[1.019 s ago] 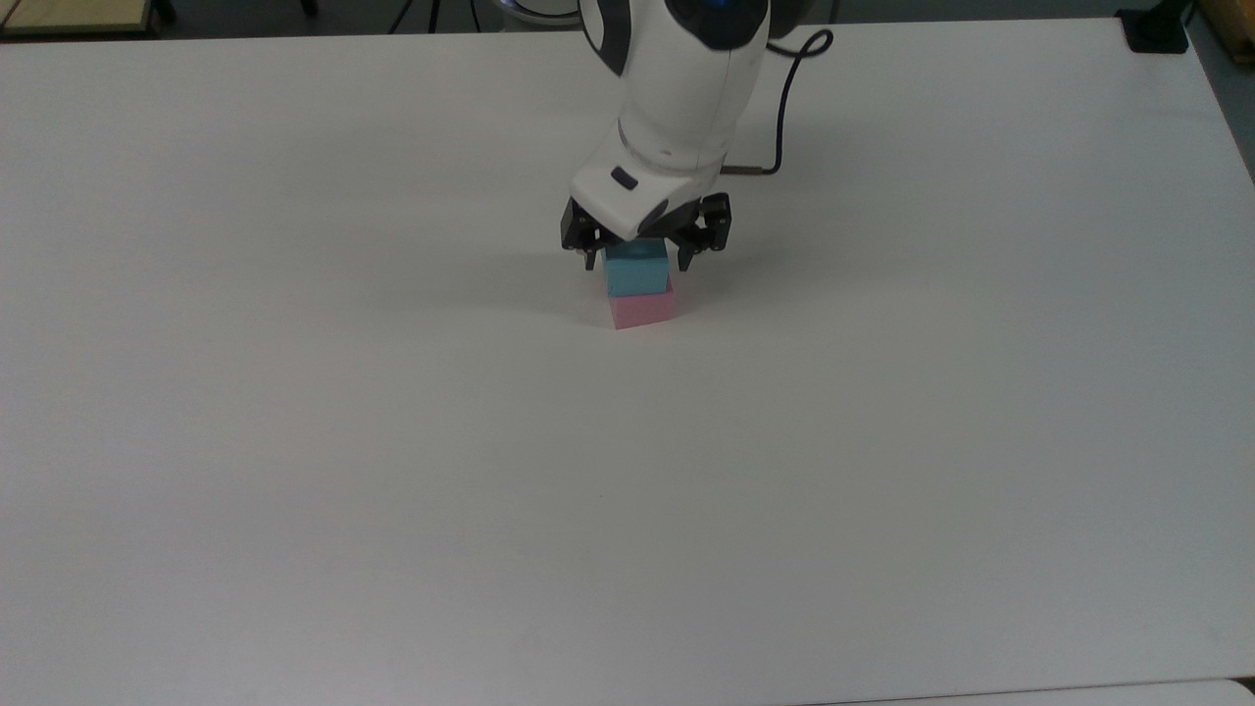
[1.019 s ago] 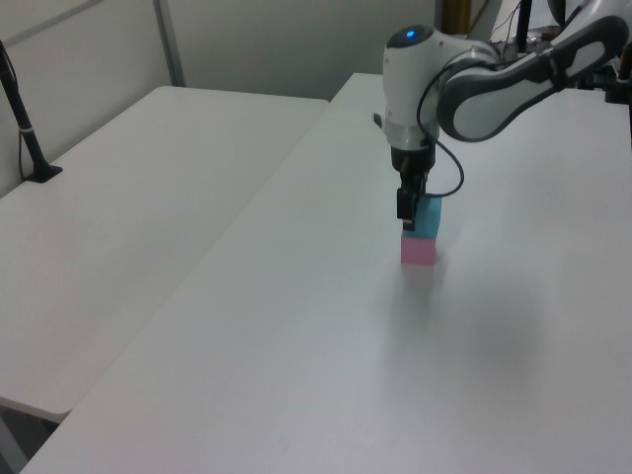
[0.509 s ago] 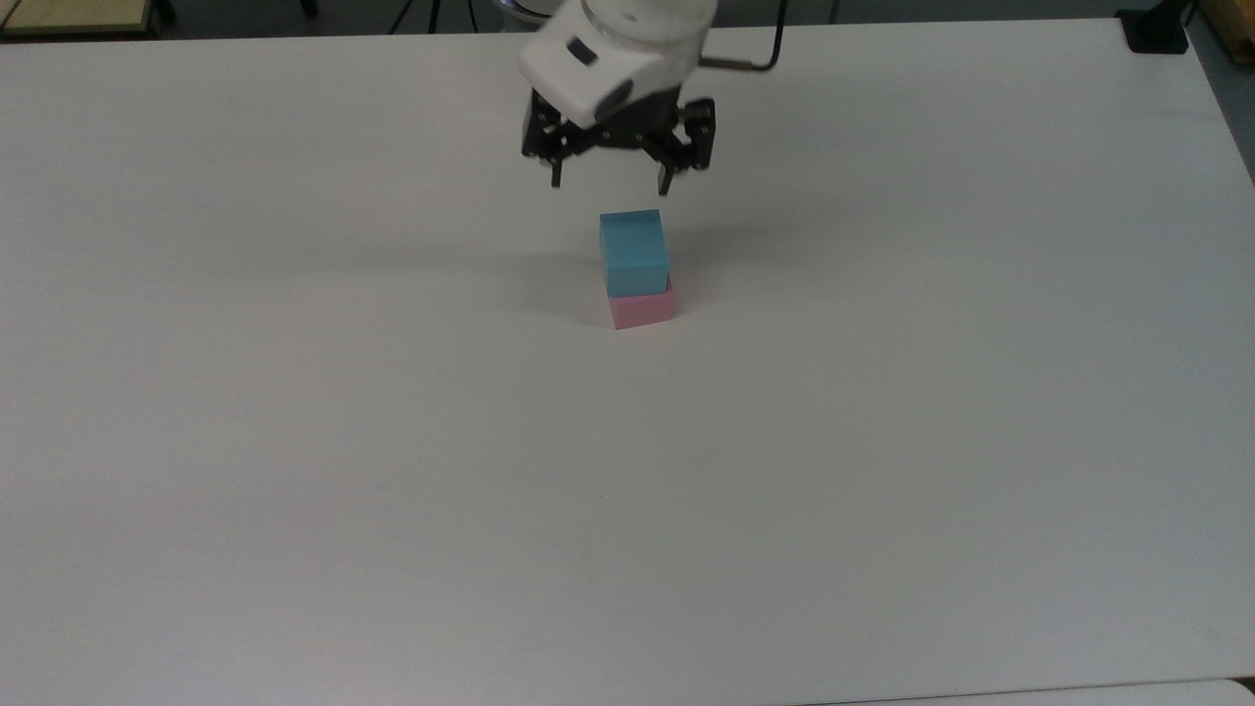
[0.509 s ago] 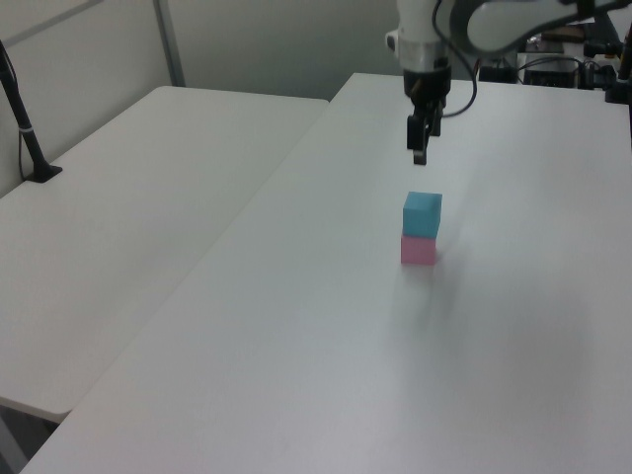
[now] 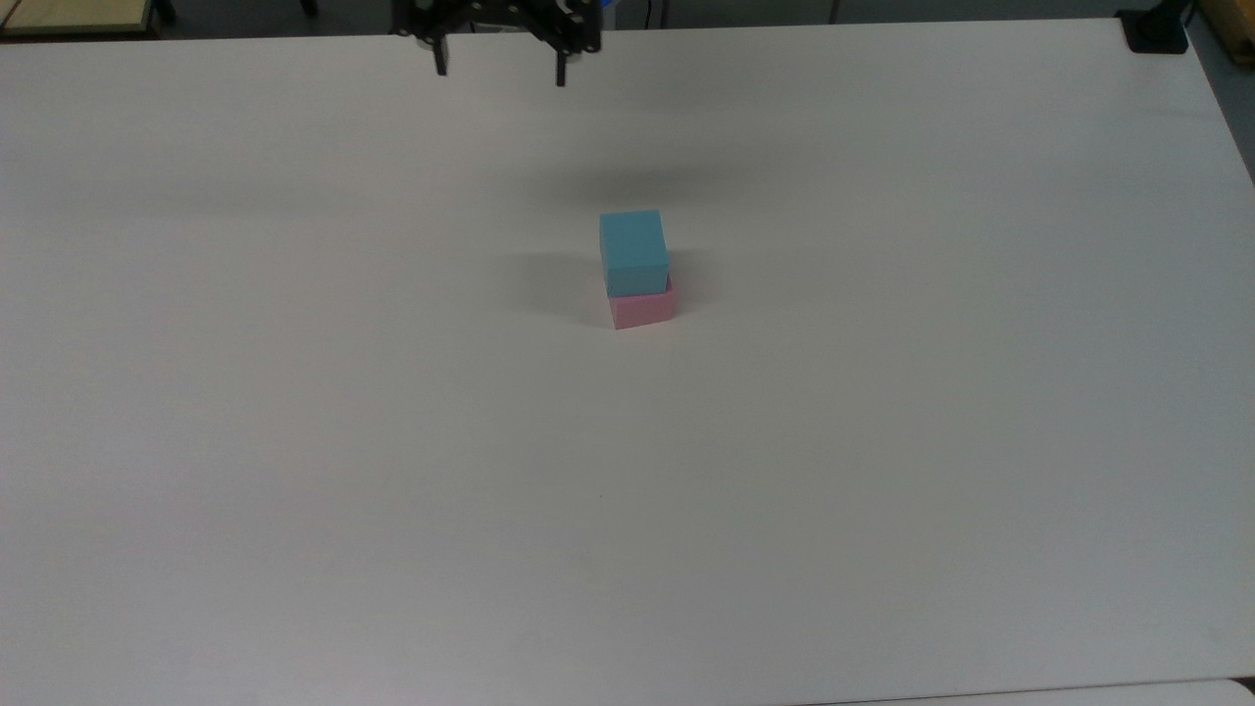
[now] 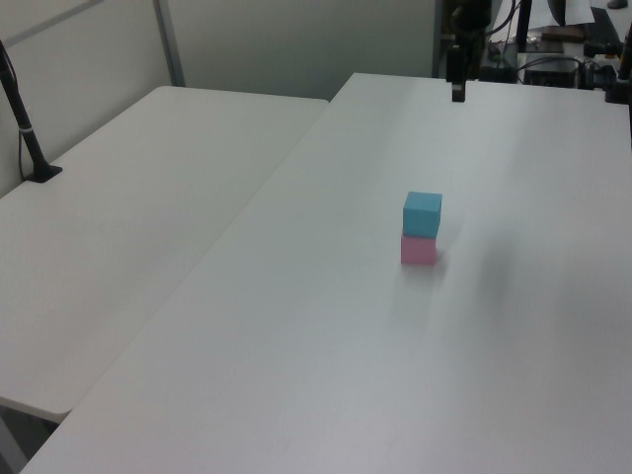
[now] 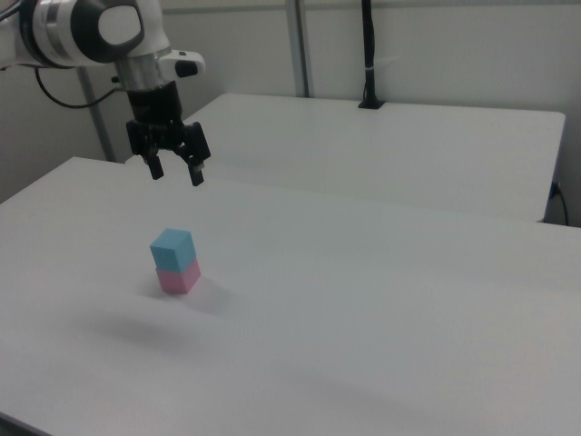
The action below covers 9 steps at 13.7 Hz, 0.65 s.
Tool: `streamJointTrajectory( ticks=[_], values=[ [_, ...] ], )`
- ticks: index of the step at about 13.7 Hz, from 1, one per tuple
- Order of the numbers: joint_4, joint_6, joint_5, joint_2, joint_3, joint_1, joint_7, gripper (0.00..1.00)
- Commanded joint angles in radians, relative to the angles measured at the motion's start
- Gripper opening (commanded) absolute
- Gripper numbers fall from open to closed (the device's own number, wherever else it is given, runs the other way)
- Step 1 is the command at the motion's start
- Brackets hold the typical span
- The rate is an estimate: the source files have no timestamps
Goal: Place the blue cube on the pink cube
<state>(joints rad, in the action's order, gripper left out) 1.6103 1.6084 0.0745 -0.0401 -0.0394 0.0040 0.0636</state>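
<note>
My gripper hangs high over the table, fingers spread apart with nothing between them. In the top view it sits up by the table's far edge, toward the top view's left of the stack; in the left view it shows as a dark tip near that same far edge. The blue cube rests on the pink cube, touching it, in the middle of the table and somewhat nearer the far edge than the near one. Both are well apart from my fingers.

The blue cube is not perfectly square over the pink one: in the top view a thin strip of pink shows along the top view's right side, so the upper cube is shifted a little to the top view's left. In the right view the blue cube and the pink cube look upright and level, with no tilt I can make out.

I judge the stacking itself done, and what is in hand is getting away cleanly. To do that well I would keep my hand high and my fingers wide, travel away from the stack and not back across it, and avoid any drop toward the table that could nudge the blue cube off its slightly offset seat
</note>
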Motion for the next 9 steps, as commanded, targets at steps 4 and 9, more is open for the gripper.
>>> streamJointTrajectory(
  ticks=[4,9],
  values=[
    [0.033,0.027,-0.018,0.009,0.042,-0.009,-0.045,1.0],
    [0.029,0.031,-0.019,0.011,0.062,-0.006,-0.033,1.0]
  ],
)
